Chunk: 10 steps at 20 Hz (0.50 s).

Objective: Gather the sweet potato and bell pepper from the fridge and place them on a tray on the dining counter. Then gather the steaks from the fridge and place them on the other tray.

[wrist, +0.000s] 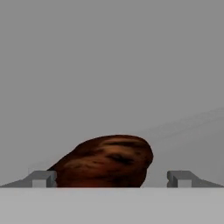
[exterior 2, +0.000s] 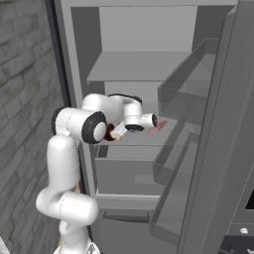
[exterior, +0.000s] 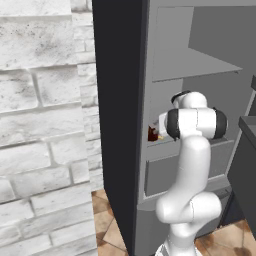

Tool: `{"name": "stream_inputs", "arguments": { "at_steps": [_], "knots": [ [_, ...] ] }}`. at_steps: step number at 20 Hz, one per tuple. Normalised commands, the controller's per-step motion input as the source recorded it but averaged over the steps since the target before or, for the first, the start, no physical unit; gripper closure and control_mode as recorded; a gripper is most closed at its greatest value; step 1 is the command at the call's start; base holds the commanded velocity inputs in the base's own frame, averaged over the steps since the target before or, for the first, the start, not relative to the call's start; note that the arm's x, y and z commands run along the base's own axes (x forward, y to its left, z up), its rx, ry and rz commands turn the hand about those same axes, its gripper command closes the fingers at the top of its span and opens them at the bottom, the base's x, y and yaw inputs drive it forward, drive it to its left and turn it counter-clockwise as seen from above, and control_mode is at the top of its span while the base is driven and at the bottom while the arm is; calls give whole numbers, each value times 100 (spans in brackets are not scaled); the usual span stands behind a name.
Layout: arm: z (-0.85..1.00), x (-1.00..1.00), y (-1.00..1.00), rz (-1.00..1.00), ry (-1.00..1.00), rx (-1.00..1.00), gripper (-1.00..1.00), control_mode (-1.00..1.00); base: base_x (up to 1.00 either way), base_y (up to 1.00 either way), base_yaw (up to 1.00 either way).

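- Sweet potato [wrist: 105, 161]: brown, dark-streaked, lies on a middle shelf [exterior 2: 144, 140] of the open fridge [exterior: 200, 65], toward the shelf's left edge; in the left base view just a dark reddish bit shows at that edge.
- Its long axis runs roughly across the gap between the fingers, sloping a little up to one side as the hand camera sees it.
- Gripper [wrist: 111, 178]: jaws spread wide, holding nothing. Fingertips [wrist: 40, 178] flank the potato; the left tip sits right at its end, the right tip stands clear of it with bare shelf between.
- So the potato lies straight ahead of the hand but off-centre toward the left finger; a small shift that way looks needed before closing, otherwise the left finger may nudge the end instead of clearing it.
- Something reddish [exterior 2: 158, 126] lies further right on the same shelf, too blurred to name.
- Arm [exterior 2: 74, 124] reaches into the fridge from outside, door [exterior 2: 218, 149] swung open on the right.
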Motion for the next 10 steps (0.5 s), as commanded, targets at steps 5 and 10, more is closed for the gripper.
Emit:
{"name": "stream_inputs", "arguments": {
  "at_steps": [5, 10],
  "knots": [
    [-46, 1, 0, 0, 0, 0, -100, -100, 0, 0, 0],
    [-36, 0, 24, 0, 1, 0, -100, -100, 0, 0, 0]
  ]
}}
